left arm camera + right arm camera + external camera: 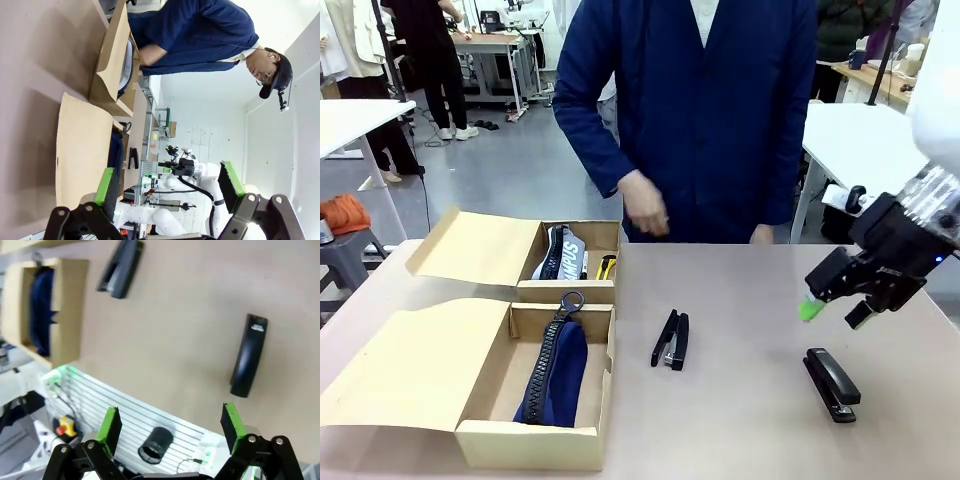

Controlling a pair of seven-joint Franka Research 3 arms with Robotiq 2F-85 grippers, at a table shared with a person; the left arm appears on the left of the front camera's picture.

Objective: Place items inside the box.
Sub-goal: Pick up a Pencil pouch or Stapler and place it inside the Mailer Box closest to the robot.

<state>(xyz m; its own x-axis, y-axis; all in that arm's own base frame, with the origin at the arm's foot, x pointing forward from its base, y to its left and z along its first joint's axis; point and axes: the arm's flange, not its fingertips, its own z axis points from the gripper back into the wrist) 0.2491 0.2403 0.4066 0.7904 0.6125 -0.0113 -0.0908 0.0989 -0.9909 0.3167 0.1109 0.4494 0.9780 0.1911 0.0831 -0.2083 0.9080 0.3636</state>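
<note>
- Now our right gripper (833, 313), jaws wide and empty, hangs just above the stapler (832, 384) lying at four o'clock.
- Next, we judge, it must descend, pinch it, and carry it to the box (535, 446) at eight o'clock.
- Our left gripper (167, 184) stands open, empty.

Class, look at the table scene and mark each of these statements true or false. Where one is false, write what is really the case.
1. The central stapler and the right-hand stapler both lie on the table, outside the boxes. True.
2. The right end effector is shut on a stapler. False: it is open and empty, above the table near the right-hand stapler.
3. The near box holds a navy zip pouch. True.
4. The yellow-and-black utility knife lies on the bare table. False: it lies in the far box, beside a dark white-lettered pouch.
</note>
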